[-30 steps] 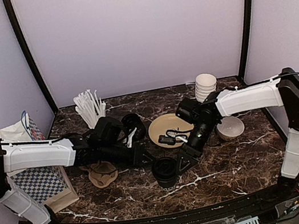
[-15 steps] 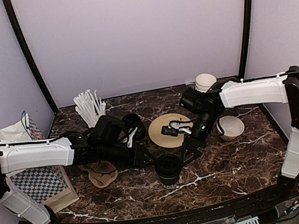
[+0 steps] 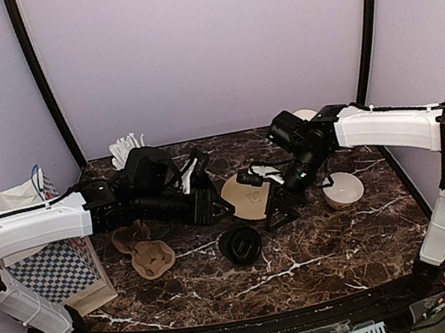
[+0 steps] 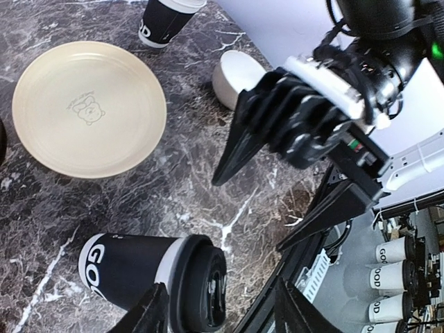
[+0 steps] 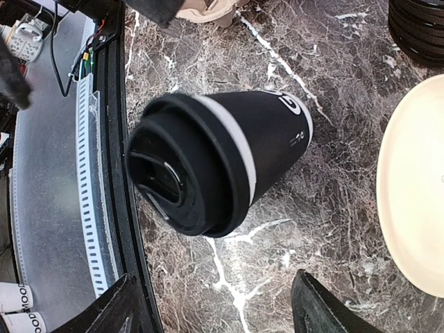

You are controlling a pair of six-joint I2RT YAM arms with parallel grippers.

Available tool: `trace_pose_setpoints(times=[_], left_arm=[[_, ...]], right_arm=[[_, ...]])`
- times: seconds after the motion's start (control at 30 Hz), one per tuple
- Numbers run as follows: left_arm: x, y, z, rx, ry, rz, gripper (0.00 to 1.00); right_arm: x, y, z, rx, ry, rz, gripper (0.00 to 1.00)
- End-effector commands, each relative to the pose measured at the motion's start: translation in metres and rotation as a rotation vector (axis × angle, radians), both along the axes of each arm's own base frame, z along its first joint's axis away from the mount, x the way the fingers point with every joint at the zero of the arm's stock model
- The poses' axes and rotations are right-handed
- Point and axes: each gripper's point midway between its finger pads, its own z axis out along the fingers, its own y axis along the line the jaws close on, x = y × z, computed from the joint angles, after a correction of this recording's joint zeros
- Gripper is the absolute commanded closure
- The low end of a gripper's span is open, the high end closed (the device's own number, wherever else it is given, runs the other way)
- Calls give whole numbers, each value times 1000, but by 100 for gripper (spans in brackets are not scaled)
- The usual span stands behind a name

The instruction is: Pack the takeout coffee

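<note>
Noted left gripper (image 3: 216,210) and right gripper (image 3: 277,211) drawn back and upward since a second ago, fingers released and empty, with takeout coffee (image 3: 242,246) lying unheld on its side on table (image 3: 348,241) between them; judged liable to roll under any low arm sweep.

The lidded cup (image 3: 242,246) lies alone on its side on the marble table (image 3: 349,248), with bare surface on its near side and to its right. Just beyond it, the left gripper (image 3: 213,212) and right gripper (image 3: 278,213) crowd the far side above the plate (image 3: 244,193). The cardboard carrier (image 3: 146,253) and checked bag (image 3: 59,268) block the left. The white bowl (image 3: 343,190) sits at the far right.
</note>
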Motion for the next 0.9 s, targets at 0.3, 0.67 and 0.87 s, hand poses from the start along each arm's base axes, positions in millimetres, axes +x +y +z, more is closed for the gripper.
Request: trace_pose_setpoints(times=[0.3,0.67,0.87], left_arm=[[-11,8,-10,160,-136,-146,41],[-60,34,-35,346,-707,-623,24],[-53,28,-69,490,-830,-814,24]], right_arm=[[11,-1,32,62,-186,79,24],[-49,-48,51,152,-171,238,21],[-62,-58,48,160,-163,260,20]])
